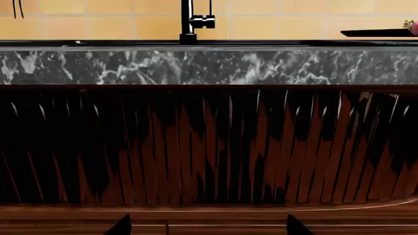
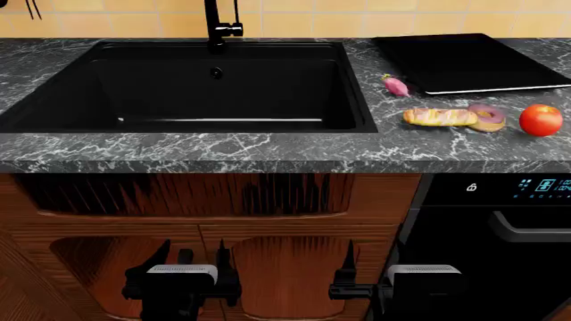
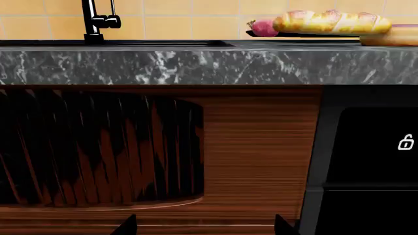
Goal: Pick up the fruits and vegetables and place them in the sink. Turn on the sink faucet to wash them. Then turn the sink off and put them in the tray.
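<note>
Left end effector (image 2: 182, 257) and right end effector (image 2: 370, 264) hang low before cabinet, fingers spread, holding nothing. Tomato (image 2: 541, 120) and radish (image 2: 394, 85) rest on tabletop (image 2: 267, 148).

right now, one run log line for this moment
phase: pre-grasp | left gripper: open, low | right gripper: open, low | tomato, radish: on counter | sink: empty

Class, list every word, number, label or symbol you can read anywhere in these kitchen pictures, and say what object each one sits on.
No readable words or numbers anywhere.
Open-padlock symbol: white, on the black appliance panel under the counter; also shows in the right wrist view.
Blue display icons: on the same panel, too small and blurred to read.
Radish, bread roll, donut, tomato, tray, faucet: no labels.
</note>
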Motion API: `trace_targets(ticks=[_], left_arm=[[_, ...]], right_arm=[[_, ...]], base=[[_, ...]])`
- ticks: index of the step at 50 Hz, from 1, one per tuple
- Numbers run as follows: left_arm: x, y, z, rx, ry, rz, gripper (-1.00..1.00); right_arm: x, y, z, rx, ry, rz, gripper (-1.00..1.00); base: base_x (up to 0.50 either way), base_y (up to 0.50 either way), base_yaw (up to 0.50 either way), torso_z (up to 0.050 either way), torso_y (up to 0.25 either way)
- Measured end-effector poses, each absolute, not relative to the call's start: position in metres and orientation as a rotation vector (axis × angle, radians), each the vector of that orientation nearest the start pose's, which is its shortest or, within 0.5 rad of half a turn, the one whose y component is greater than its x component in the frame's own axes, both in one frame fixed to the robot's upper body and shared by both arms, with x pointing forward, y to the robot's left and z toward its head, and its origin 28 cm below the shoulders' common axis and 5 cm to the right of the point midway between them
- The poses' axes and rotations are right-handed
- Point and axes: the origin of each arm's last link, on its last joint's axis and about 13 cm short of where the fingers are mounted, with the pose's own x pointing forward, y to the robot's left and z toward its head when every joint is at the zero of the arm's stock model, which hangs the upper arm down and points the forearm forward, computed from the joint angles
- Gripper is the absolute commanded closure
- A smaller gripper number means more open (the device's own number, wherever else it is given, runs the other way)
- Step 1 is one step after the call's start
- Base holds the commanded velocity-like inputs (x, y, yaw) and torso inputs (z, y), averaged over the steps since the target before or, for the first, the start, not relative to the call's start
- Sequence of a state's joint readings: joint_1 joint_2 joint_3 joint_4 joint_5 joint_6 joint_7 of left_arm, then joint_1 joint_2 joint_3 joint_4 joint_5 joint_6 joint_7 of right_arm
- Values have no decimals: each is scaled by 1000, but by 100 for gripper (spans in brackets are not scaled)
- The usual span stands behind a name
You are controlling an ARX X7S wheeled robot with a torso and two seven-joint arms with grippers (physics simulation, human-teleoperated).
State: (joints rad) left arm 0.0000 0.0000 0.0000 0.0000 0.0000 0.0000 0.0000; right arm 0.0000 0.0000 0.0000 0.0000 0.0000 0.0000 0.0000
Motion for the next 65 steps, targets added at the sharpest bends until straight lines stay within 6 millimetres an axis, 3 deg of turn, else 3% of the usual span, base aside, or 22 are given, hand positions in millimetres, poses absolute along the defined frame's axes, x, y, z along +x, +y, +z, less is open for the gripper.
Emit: trace_targets(ticks=[9, 17, 27, 41, 53, 65], left_arm=[[208, 204, 23, 27, -20, -19, -100], [213, 203, 53, 58, -49, -58, -100], [228, 209, 113, 24, -65, -117, -100], [242, 212, 191, -30, -94, -201, -100], [245, 212, 236, -24, -115, -252, -100], [244, 214, 262, -13, -129, -292, -100]], right_arm=[[210, -97, 20, -10, -5, -7, -100], [212, -102, 37, -29, -12, -7, -100], [215, -116, 80, -57, -43, 31, -100], [216, -139, 144, -80, -130, 105, -100], [213, -154, 188, -106, -193, 205, -100], [209, -164, 220, -132, -223, 261, -100]], base=[[0, 0, 0, 16, 0], [0, 0, 0, 50, 0], [0, -3, 0, 50, 0], [156, -473, 0, 50, 0], [215, -472, 0, 50, 0], [245, -445, 0, 50, 0]])
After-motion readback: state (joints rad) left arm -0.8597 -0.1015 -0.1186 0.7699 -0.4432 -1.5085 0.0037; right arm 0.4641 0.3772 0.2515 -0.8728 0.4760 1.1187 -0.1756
